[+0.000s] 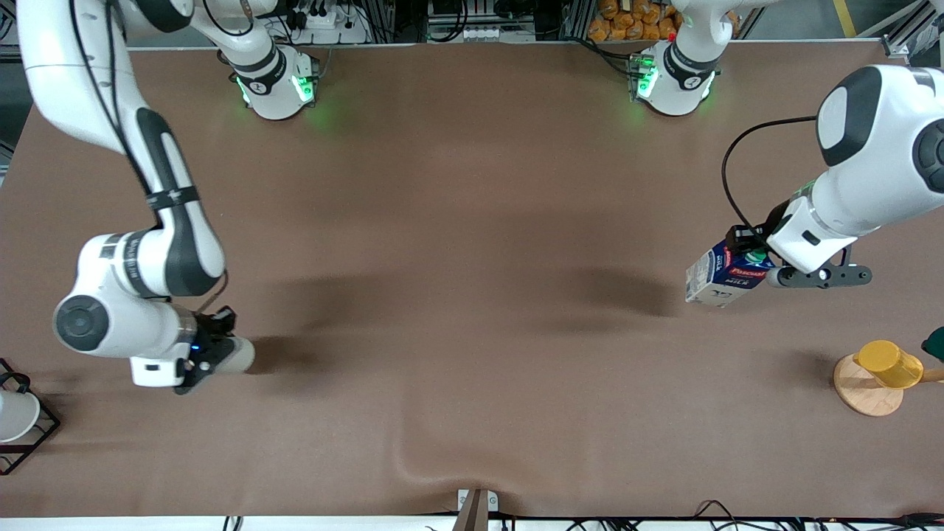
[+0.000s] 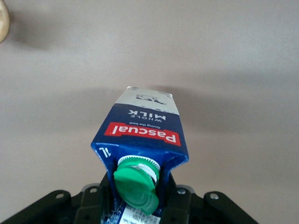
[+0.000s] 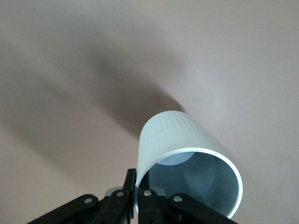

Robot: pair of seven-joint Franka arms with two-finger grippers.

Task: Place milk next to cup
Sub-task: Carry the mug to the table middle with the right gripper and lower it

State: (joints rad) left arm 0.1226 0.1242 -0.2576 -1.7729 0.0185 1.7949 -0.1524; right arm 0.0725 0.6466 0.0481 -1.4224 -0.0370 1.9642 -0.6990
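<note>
Nearest the front cam, at the right arm's end of the table, sits a white cup in a black wire rack; toward the left arm's end, a yellow cup on a round-based wood mug stand. Farther up, the right gripper is clamped on the rim of the grey-beige cup, one finger inside, one outside. Left gripper is pinched on the gable top of the milk, carton hanging tilted, base swung toward table centre. Key relation: milk and cup are well apart, at opposite ends w/ bare cloth between, so the milk has to travel toward the right arm's end, or both meet mid-table. Long axis of the carton is slanted and prob needs righting before set-down. Right wrist cam shows the pinch on the rim and the grey interior, which the front cam hides; left wrist cam shows the green cap and red label band.
</note>
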